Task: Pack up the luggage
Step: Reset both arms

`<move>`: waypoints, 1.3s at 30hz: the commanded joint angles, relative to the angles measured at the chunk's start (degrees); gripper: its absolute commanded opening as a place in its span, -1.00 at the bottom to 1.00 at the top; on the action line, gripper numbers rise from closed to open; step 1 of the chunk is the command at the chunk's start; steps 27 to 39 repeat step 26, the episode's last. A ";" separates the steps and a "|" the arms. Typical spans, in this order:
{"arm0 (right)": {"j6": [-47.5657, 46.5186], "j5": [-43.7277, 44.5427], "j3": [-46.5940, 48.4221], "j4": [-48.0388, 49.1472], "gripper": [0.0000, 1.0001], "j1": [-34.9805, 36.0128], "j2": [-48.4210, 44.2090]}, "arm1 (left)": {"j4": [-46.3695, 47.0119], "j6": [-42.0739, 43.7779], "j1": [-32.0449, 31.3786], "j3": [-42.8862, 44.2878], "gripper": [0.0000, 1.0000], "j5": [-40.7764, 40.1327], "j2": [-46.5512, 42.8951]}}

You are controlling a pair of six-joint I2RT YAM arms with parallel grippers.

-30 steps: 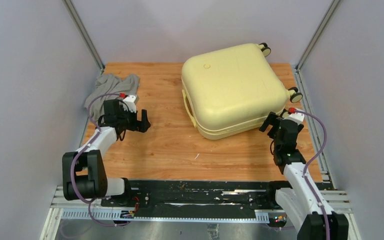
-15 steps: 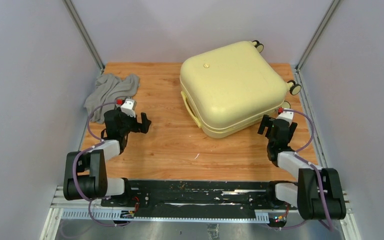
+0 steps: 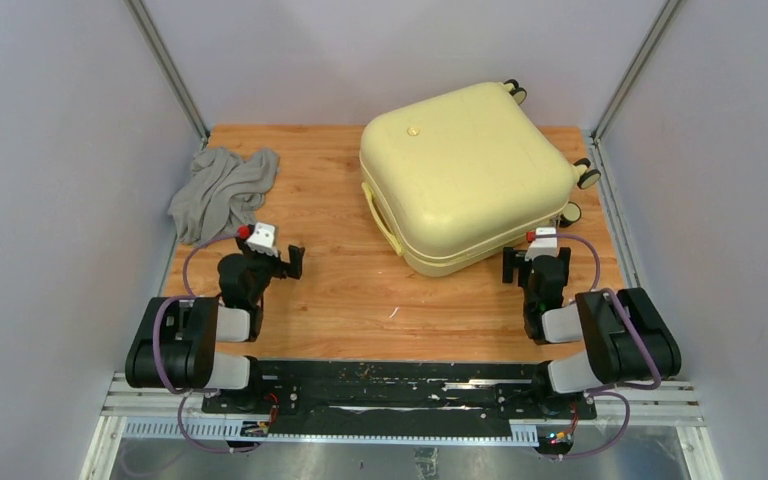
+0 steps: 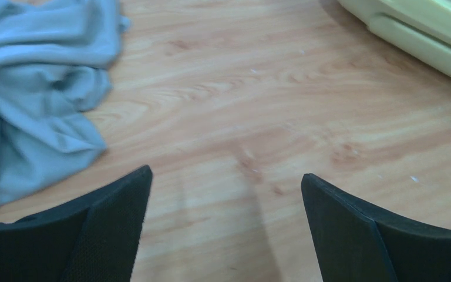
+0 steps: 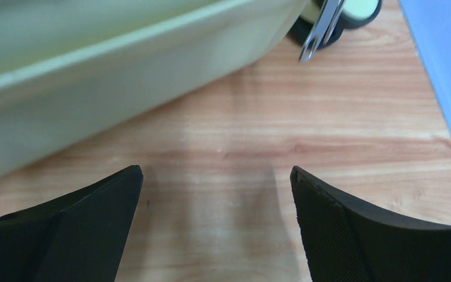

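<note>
Both arms have folded back toward their bases. My left gripper (image 4: 226, 179) hangs over bare wood with its jaws wide apart, and my right gripper (image 5: 216, 173) is spread just as wide and empty, just short of the suitcase (image 3: 460, 170). The suitcase lies shut on the far right of the table (image 3: 340, 290), and a grey cloth (image 3: 222, 188) sits crumpled at far left.

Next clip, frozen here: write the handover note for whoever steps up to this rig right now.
Left gripper: jaws open, empty, low over the bare table, near its base.
Right gripper: jaws open, empty, close to the near edge of the pale-yellow suitcase but apart from it.
Suitcase: closed, lying flat at the far right of the table.
Grey cloth: crumpled at the far left, outside the suitcase.
Done: nothing visibly packed.
Left, most likely: open the suitcase, put the cloth in, close it.
</note>
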 commanded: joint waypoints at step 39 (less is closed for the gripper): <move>0.47 0.57 6.77 -5.07 1.00 -2.22 -1.94 | -1.21 -1.05 -4.26 4.00 1.00 -18.29 0.72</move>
